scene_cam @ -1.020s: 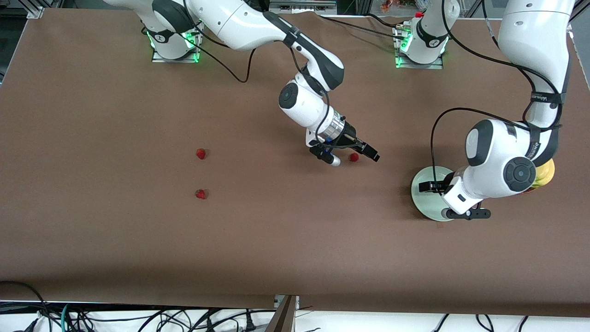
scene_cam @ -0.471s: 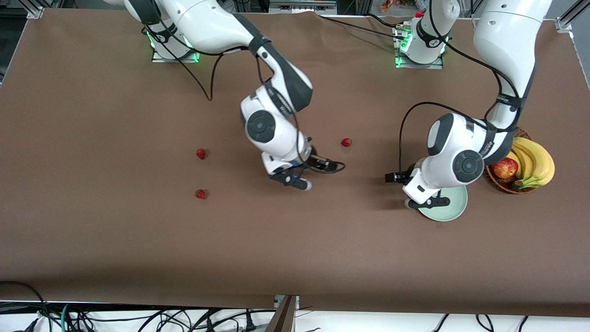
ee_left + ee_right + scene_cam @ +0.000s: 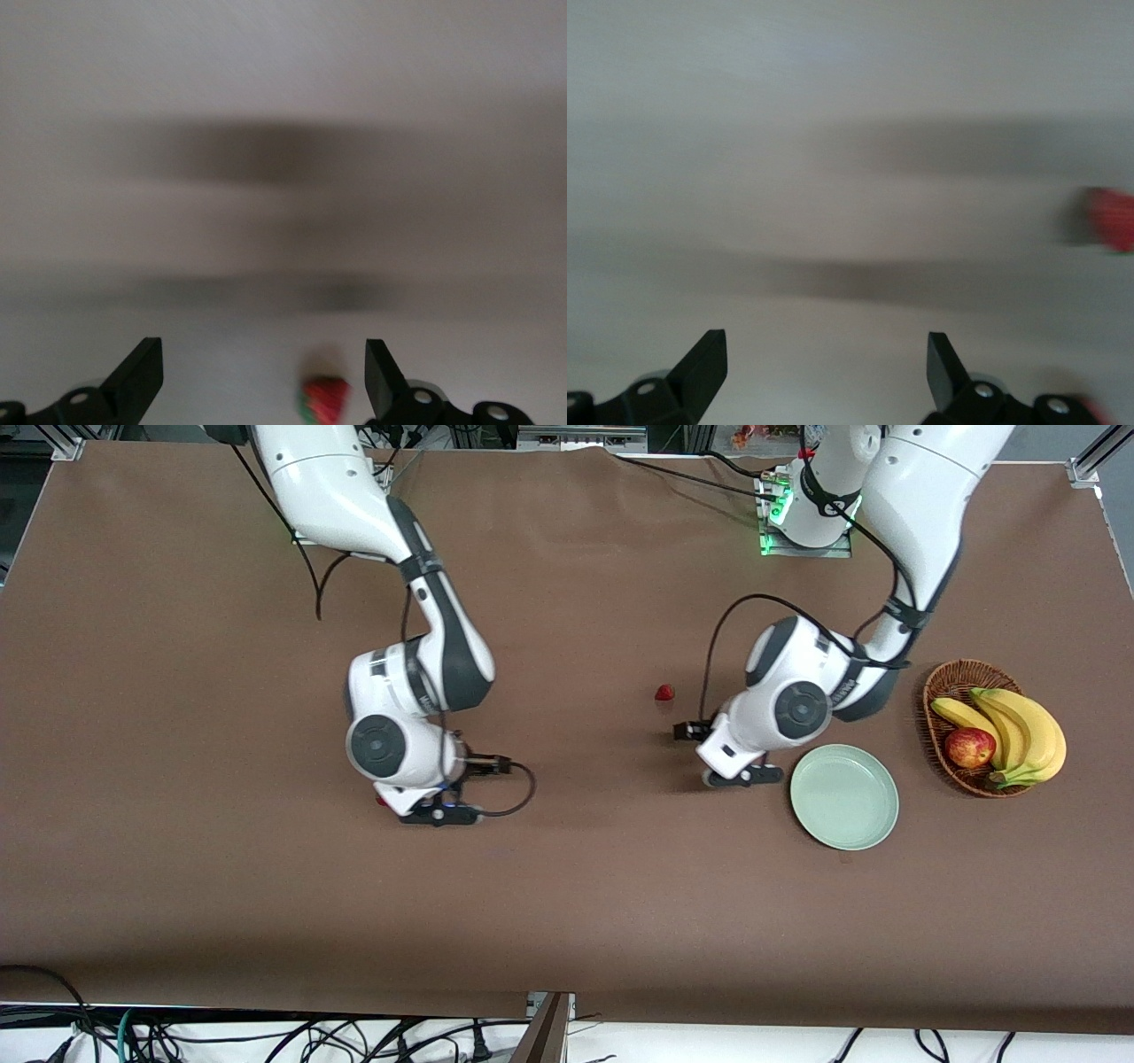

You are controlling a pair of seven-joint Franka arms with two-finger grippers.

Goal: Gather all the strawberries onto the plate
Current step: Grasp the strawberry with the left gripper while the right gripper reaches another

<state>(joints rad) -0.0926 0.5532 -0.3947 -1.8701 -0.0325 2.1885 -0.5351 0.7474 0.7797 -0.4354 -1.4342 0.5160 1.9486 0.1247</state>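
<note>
The left gripper (image 3: pixel 709 755) hangs low over bare table with its two black fingers (image 3: pixel 142 372) spread wide and holding nothing; in its wrist view a small red strawberry with a green top (image 3: pixel 325 397) lies between the finger lines, closer to one finger (image 3: pixel 376 372) than the other. In the front view that berry (image 3: pixel 664 692) sits on the brown table farther from the camera than the gripper, while the round pale mint-green shallow plate (image 3: pixel 844 796) lies empty just beside the gripper toward the left arm's end. The left arm is clearly the closer one to this berry. The right gripper (image 3: pixel 452 788), fingers equally apart and empty, is low over the table near a second red strawberry (image 3: pixel 381 801) that peeks out at its wrist; its own camera catches a blurred red berry (image 3: pixel 1109 218) at the frame's edge. A third berry is partly visible behind a finger in that same view.
</note>
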